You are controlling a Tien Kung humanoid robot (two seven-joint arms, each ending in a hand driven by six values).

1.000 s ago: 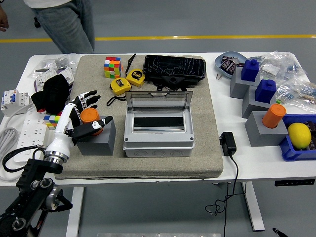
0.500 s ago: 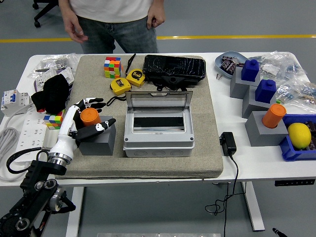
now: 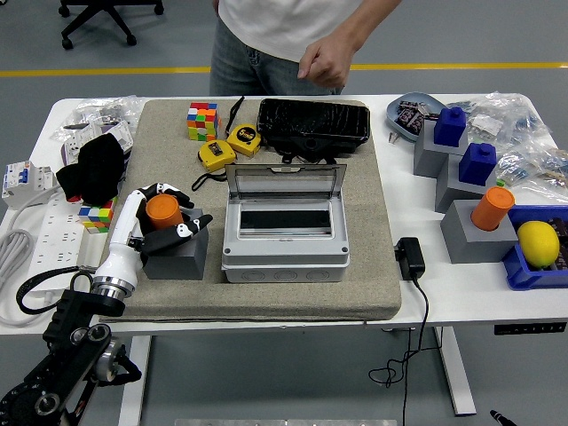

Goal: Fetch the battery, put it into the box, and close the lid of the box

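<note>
An orange cylinder battery (image 3: 162, 209) stands upright on a grey block (image 3: 174, 253) at the left of the beige mat. My left hand (image 3: 181, 207) comes in from the lower left and curls around it, fingers behind its top and thumb in front. The grey box (image 3: 284, 251) sits at the mat's middle, just right of the block. Its clear lid (image 3: 284, 181) stands open at the back. The right arm is out of view.
A person stands at the far side, one hand (image 3: 324, 62) hanging above a black case (image 3: 312, 122). Tape measures (image 3: 216, 154), Rubik's cubes (image 3: 201, 120), a black cloth (image 3: 91, 166) and a power strip (image 3: 46, 217) lie left. Grey blocks with blue and orange (image 3: 493, 208) cylinders stand right.
My left hand's fingers have closed from spread to curled around the orange battery. The person has walked right along the far side and lowered a hand over the table's far edge.
</note>
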